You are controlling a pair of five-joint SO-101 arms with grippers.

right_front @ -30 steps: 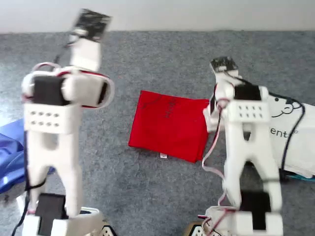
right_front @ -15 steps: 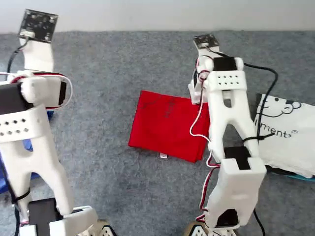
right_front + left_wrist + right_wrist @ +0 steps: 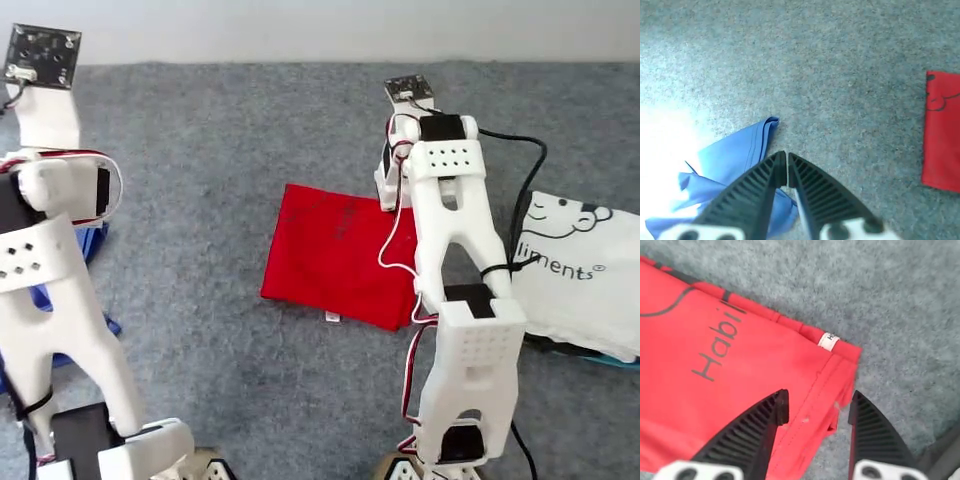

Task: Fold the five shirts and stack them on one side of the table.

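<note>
Five shirts lie on the grey table (image 3: pixel 250 130): a folded red shirt (image 3: pixel 725 360) near the middle, a folded white shirt (image 3: pixel 585 275) on top of two others on the right arm's side, and a crumpled blue shirt (image 3: pixel 735 157) on the left arm's side. The right gripper (image 3: pixel 818 402) hangs with its jaws spread over a corner of the red shirt, close to the small sewn label. One jaw is above the cloth and the other seems to be above bare table past the edge. The left gripper (image 3: pixel 786 162) has its jaws pressed together on nothing, above the blue shirt. I judge all this cloth thin and light, limp enough to sag and come unfolded if lifted by one layer. The red shirt is best taken at that corner, where the stacked hems are thickest, pinching every layer at once and sliding it rather than lifting it high. The rumpled blue one wants a hold on a hem or corner so it can be drawn flat
</note>
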